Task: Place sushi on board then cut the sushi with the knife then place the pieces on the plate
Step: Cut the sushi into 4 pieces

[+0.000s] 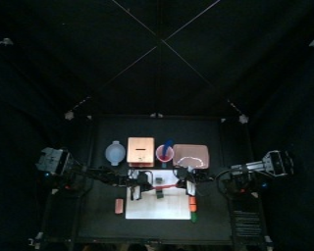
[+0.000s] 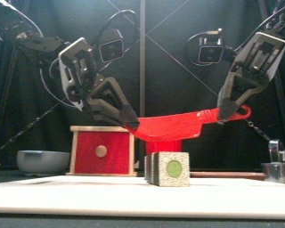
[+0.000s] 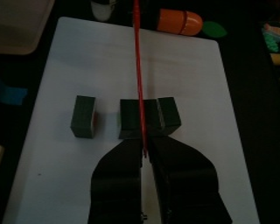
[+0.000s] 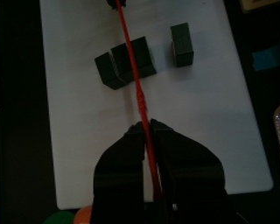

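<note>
**Top view.** The left fingers (image 1: 146,179) and the right fingers (image 1: 181,179) come in from opposite sides and meet above the back part of the white board (image 1: 157,210), which lies at the front middle of the counter (image 1: 101,221). Behind the board stand, from left to right, a blue-grey bowl (image 1: 114,152), a wooden box (image 1: 140,149) and the pink plate (image 1: 190,154). The plate holds no sushi. The sushi can be made out from here as small dark pieces on the board.

**Front view.** The red knife (image 2: 171,127) hangs level between the two arms. The left fingers (image 2: 124,120) are closed on one end and the right fingers (image 2: 232,111) on the other. The sushi (image 2: 169,167) stands on the board (image 2: 142,191) directly beneath the blade, with a dark gap between them. The box (image 2: 100,150), showing its red drawer front, and the bowl (image 2: 43,161) stand behind on the left.

**Left wrist view.** The fingers (image 3: 139,156) are narrow, clamped on the knife (image 3: 136,70), which is seen edge-on as a thin red line. On the board (image 3: 206,87), a pair of pieces (image 3: 164,114) sits touching under the blade line. A single piece (image 3: 84,118) stands apart beside them. An orange toy (image 3: 178,19) lies off the board's far end.

**Right wrist view.** The fingers (image 4: 142,136) are likewise clamped on the knife (image 4: 133,66). The blade line crosses the pair of pieces (image 4: 108,70). The single piece (image 4: 181,44) stands clear of the blade on the board (image 4: 73,140).
</note>
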